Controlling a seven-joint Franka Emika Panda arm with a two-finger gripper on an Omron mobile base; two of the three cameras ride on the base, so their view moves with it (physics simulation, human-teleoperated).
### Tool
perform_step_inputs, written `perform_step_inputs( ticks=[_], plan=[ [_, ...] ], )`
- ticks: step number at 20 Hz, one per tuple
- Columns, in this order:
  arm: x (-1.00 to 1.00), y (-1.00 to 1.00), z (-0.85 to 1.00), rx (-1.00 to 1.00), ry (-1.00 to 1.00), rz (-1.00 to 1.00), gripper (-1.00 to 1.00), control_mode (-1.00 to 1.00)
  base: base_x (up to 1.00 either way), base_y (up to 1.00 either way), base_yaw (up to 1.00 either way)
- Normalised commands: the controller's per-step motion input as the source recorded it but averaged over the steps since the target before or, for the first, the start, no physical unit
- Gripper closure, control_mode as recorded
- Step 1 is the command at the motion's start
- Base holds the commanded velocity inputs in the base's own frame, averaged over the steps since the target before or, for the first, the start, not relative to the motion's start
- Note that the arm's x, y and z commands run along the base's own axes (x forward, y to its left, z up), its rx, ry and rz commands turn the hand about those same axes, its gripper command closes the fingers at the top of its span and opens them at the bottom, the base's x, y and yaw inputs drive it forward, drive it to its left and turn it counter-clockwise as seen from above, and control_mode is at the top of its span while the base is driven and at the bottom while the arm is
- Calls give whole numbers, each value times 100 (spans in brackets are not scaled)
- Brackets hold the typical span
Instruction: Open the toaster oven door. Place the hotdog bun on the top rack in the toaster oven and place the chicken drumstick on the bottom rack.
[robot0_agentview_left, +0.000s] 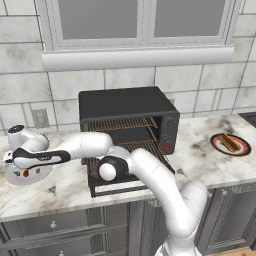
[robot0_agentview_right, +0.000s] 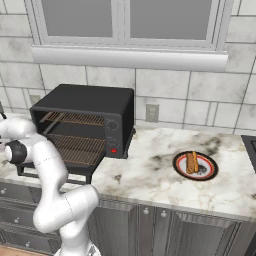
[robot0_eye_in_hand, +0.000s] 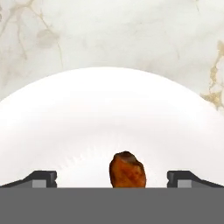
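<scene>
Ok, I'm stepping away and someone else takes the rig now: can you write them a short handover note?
Gripper: open, holding nothing, above the chicken drumstick on the white plate, left of the toaster oven.
Hotdog bun: on the red-rimmed plate, right of the oven.
Done: toaster oven door is open; top rack and bottom rack are bare.
Left: bun to top rack, drumstick to bottom rack.
</scene>
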Motion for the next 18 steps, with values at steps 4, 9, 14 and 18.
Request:
perform_step_inputs(
  ticks=[4, 9, 14, 18],
  plan=[
    [8, 2, -17, 0, 2, 0, 100, -100, 0, 0, 0],
    [4, 0, -13, -1, 1, 0, 100, -100, 0, 0, 0],
    [-7, -36, 0, 0, 0, 0, 100, -100, 0, 0, 0],
    [-36, -77, 15, 0, -6, 0, 100, -100, 0, 0, 0]
  ],
)
